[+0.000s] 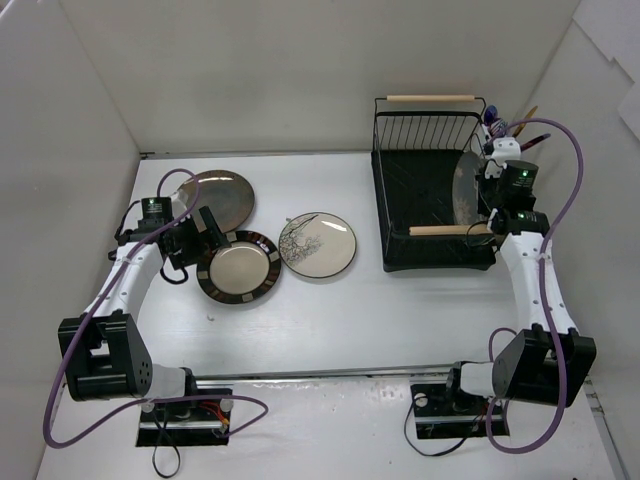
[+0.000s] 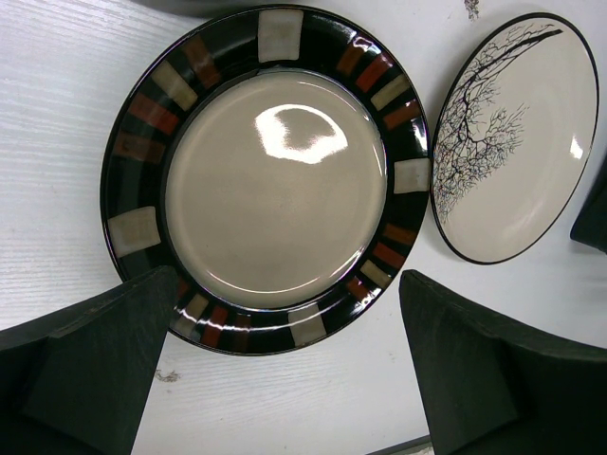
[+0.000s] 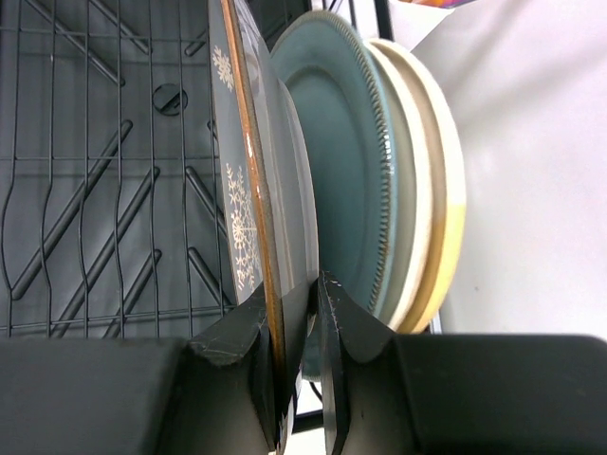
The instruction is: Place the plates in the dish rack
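In the dish rack [image 1: 420, 215], the standing plates [image 1: 465, 190] are largely hidden behind the right arm [image 1: 512, 190]; the grey snowflake plate's [image 3: 237, 142] lower rim vanishes inside the right gripper [image 3: 302, 322]. The colourful items [image 1: 505, 130] at the dish rack's far right corner are too small to tell.

On worktop [image 1: 330, 320], L half: 3 plates flat. The back plate [image 1: 220, 197] is rearmost, front plate [image 1: 238, 266] close before it, mid plate [image 1: 318, 245] just R of front plate. At back R: dish rack [image 1: 432, 200]. In its R side, plates on edge, side by side; right gripper [image 3: 302, 294] fingers [image 3: 237, 360] pinch inner racked plate [image 3: 248, 171] at rim. Over front plate: left gripper [image 2: 289, 284].
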